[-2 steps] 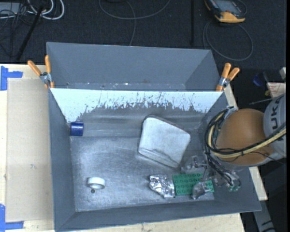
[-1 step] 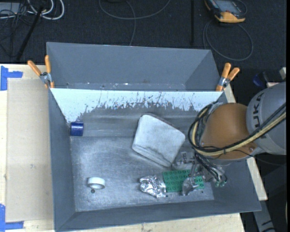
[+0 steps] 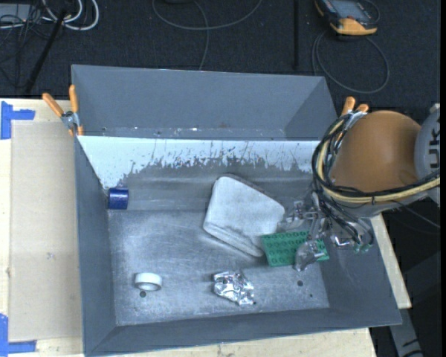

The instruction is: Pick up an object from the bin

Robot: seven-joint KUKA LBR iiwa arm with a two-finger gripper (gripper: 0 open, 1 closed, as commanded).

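My gripper (image 3: 306,257) is low in the right part of the bin, right at the edge of a green perforated block (image 3: 282,247). The block lies on the floor, its right-middle part hidden under the gripper. Just left of the block, a white flat rounded container (image 3: 241,214) rests tilted near the bin's middle. Crumpled silver foil (image 3: 234,287) lies in front of it, near the front wall.
A small blue cylinder (image 3: 118,198) sits at the far left against the back slope. A little white ring (image 3: 148,280) lies at the front left. The arm with its orange dome and cables hangs over the bin's right wall.
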